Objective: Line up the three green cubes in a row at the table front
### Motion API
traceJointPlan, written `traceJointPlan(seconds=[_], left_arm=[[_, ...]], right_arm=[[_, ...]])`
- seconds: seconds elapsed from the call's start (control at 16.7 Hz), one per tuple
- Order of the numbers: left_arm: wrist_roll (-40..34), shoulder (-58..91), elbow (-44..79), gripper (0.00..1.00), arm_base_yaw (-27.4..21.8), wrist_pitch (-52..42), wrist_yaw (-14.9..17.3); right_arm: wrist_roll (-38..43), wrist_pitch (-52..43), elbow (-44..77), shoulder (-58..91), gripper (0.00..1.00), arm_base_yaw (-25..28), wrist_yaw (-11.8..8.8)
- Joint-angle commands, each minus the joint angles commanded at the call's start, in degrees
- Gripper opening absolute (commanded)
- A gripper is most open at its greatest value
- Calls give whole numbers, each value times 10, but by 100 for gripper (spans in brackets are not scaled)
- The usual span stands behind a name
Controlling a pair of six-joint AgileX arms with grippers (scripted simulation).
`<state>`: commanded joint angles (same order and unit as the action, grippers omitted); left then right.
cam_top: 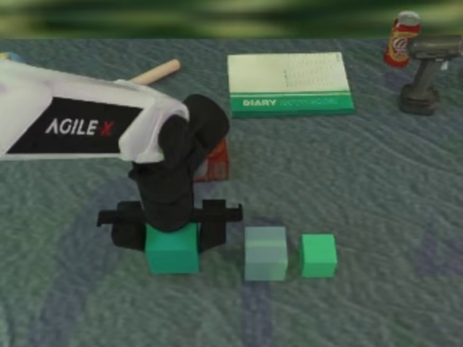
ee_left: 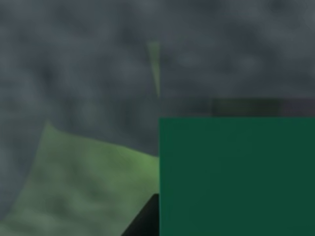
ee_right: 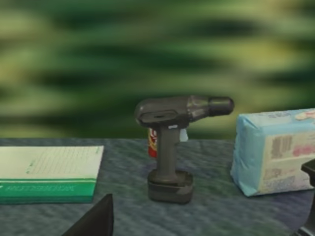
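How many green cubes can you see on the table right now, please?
3, in a row at the table's front: the teal-green cube between the left gripper's fingers, the pale mint cube beside it, and the bright green cube rightmost. None seems hidden.

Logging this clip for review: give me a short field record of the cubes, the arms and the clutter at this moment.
cubes: teal-green cube, pale mint cube, bright green cube, in a row at the table front, gaps between them
left pincer: closed on the teal-green cube
right arm: absent from top view
behind the left arm: red-brown block, partly hidden
back of table: diary, drill, can, wooden stick
right wrist view only: blue packet
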<state>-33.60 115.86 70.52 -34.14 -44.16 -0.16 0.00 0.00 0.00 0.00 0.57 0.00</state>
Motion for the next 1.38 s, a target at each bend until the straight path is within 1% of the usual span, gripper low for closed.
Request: traceJointPlan(seconds=[0.54, 0.6, 1.14, 1.26, 1.38], left_arm=[[0, 0, 0, 98, 0, 0, 0], [0, 0, 0, 100, 0, 0, 0], [0, -1, 2, 100, 0, -2, 0], [0, -10, 17, 100, 1, -24, 0], [-2, -26, 39, 100, 4, -68, 0]], right_arm=[[0, 0, 0, 0, 100, 0, 0], [0, 0, 0, 0, 100, 0, 0], [0, 0, 0, 0, 100, 0, 0], [0, 0, 0, 0, 100, 0, 0], [0, 0, 0, 0, 100, 0, 0]])
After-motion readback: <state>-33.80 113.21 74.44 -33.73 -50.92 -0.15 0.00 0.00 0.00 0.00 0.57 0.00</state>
